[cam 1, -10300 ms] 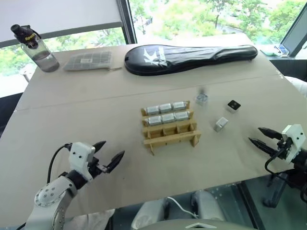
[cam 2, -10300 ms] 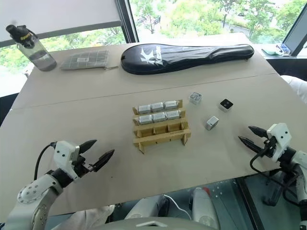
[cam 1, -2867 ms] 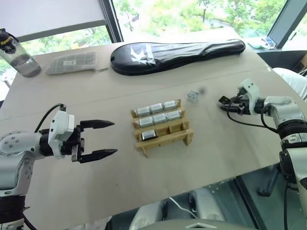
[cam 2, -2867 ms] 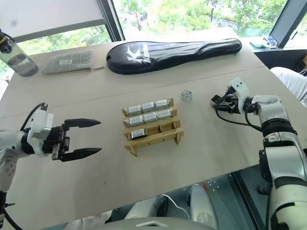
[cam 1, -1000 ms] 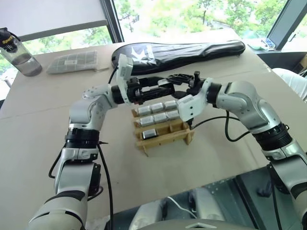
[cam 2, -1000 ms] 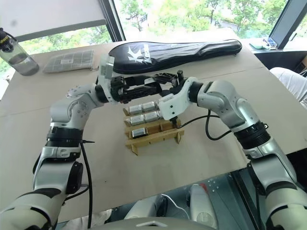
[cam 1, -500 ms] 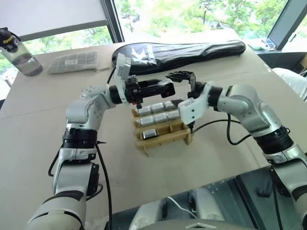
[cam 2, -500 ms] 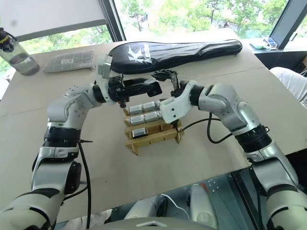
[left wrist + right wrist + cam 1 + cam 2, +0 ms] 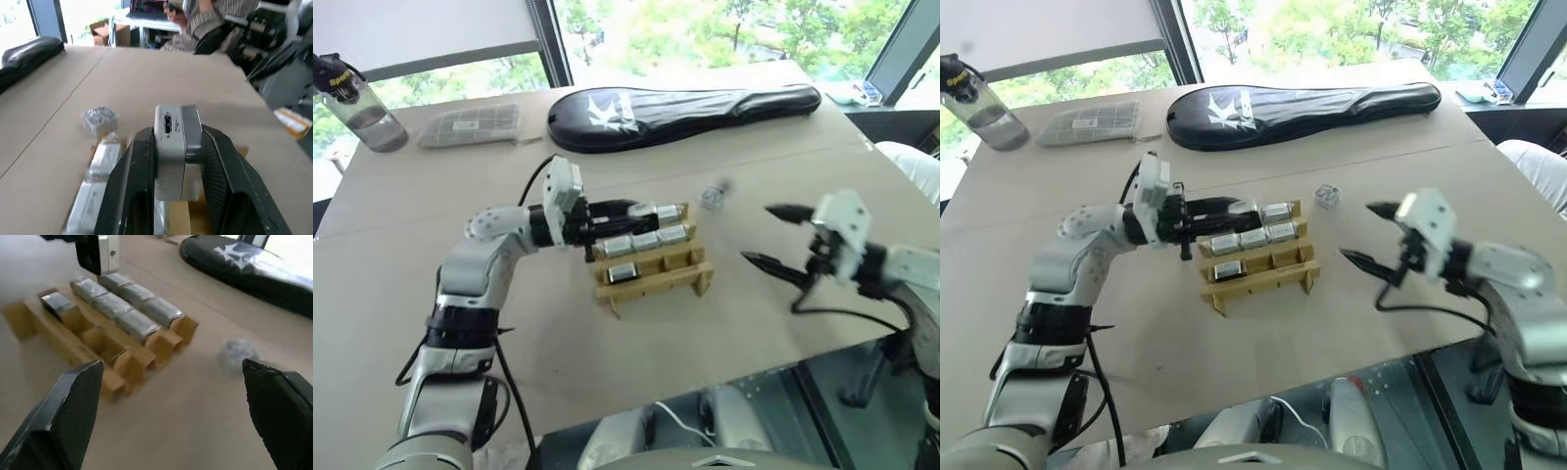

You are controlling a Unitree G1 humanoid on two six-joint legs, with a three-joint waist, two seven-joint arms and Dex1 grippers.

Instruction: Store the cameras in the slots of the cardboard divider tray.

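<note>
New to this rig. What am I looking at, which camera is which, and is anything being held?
This is a two-armed humanoid robot at a cardboard-covered table. The two wide pictures come from a stereo camera on its head; the close-ups come from cameras on each wrist.

On the table: a cardboard divider tray with seven cameras slotted in, one loose camera beside it, a black racket case, a grey gridded case and a water bottle.

The left gripper is shut on a silver camera above the tray. The right gripper is open and holds nothing.
</note>
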